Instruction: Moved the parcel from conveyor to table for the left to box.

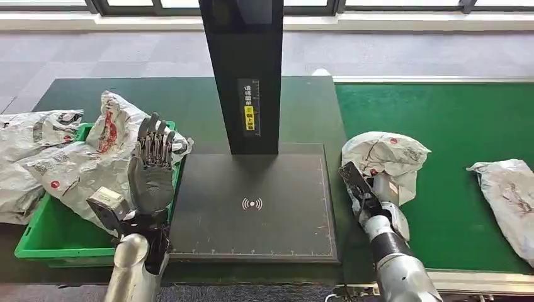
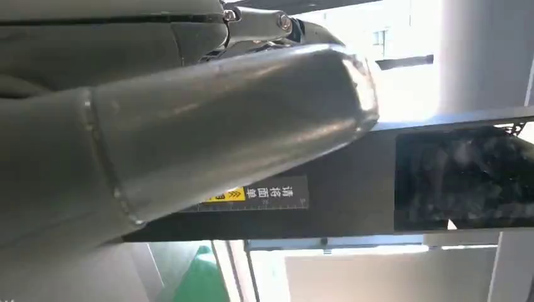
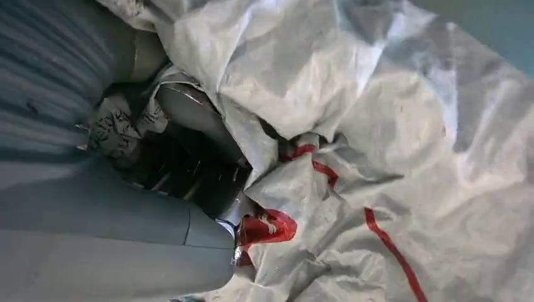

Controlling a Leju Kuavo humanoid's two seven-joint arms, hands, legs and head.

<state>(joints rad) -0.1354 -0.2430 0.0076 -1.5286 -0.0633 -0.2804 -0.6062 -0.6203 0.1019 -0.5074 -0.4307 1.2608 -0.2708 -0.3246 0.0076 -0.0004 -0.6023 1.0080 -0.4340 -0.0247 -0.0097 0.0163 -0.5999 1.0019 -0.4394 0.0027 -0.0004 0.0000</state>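
Note:
A crumpled grey-white parcel (image 1: 385, 156) with red print lies at the left end of the green conveyor (image 1: 453, 119). My right hand (image 1: 370, 192) is pushed into its near side and grips the plastic. In the right wrist view the thumb (image 3: 126, 217) and dark fingers (image 3: 189, 179) close around a fold of the parcel (image 3: 352, 145). My left hand (image 1: 151, 168) is raised upright at the left edge of the table, fingers spread, holding nothing.
A green bin (image 1: 38, 242) at the left holds several parcels (image 1: 94, 151); more bags (image 1: 22, 141) lie beside it. A black scanner pad (image 1: 252, 204) with a tall black post (image 1: 247, 75) fills the table's middle. Another parcel (image 1: 507, 201) lies on the conveyor at the right.

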